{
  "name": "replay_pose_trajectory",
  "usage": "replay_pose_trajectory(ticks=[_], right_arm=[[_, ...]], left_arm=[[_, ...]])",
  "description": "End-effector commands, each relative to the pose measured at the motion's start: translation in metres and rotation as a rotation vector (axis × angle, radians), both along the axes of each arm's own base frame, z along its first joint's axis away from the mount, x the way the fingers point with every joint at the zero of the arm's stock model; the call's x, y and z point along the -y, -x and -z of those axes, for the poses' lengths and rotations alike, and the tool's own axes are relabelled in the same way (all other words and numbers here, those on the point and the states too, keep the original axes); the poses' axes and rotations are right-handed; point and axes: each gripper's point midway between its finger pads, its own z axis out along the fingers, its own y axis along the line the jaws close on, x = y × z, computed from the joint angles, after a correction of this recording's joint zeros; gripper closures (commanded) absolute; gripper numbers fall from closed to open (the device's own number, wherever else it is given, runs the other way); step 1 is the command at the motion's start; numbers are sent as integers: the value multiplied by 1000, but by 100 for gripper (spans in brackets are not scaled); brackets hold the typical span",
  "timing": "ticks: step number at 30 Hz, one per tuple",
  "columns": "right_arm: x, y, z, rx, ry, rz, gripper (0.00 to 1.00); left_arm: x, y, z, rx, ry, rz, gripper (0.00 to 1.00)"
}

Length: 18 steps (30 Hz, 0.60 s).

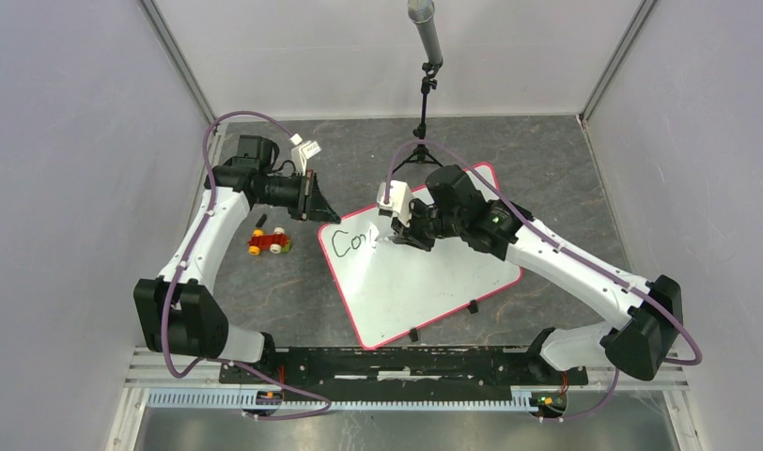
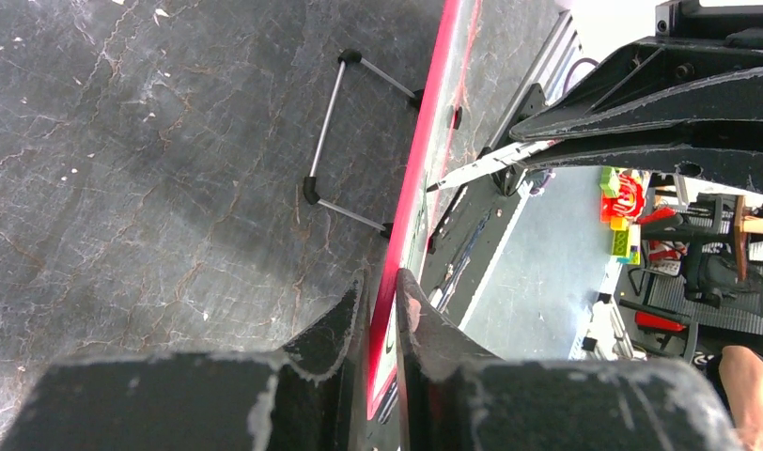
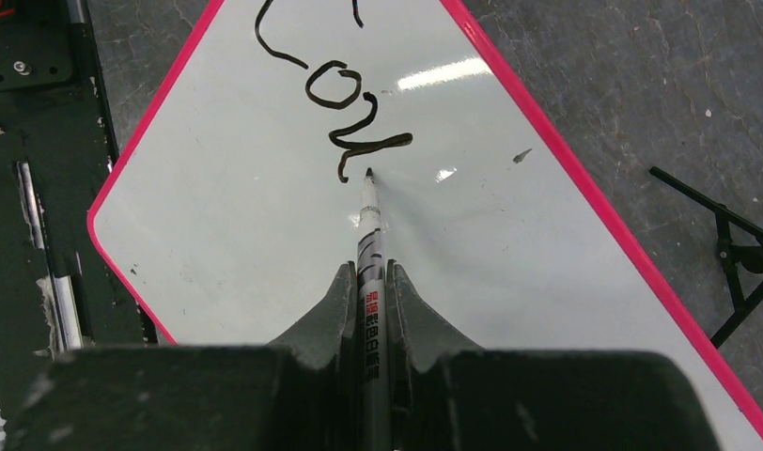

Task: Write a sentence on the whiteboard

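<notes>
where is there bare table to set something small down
Bare table lies between the toy car, the left rim of the whiteboard and the near rail; more lies far right, beyond the board and right of the tripod stand. Crowded: the board's far-left part, where the left gripper clamps the rim and the right gripper holds the marker.

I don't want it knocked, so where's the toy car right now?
In the top view, the toy car sits on the table on the robot's left, just left of the whiteboard corner held by the left gripper.
</notes>
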Motion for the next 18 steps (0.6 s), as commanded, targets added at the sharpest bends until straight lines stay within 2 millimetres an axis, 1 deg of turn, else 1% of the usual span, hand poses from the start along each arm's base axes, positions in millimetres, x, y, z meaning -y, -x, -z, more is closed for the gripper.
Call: replay_pose_trajectory(ticks=[1, 6, 13, 18], right_arm=[[-2, -13, -27, 81, -46, 23, 100], [-4, -14, -34, 93, -56, 18, 100], [-8, -16, -33, 89, -61, 15, 100], [-12, -20, -41, 101, -75, 21, 100]], left_arm=[[3, 2, -5, 40, -13, 32, 98], [3, 1, -4, 40, -15, 33, 98], [4, 2, -3, 39, -16, 38, 98], [4, 2, -3, 39, -14, 38, 98]])
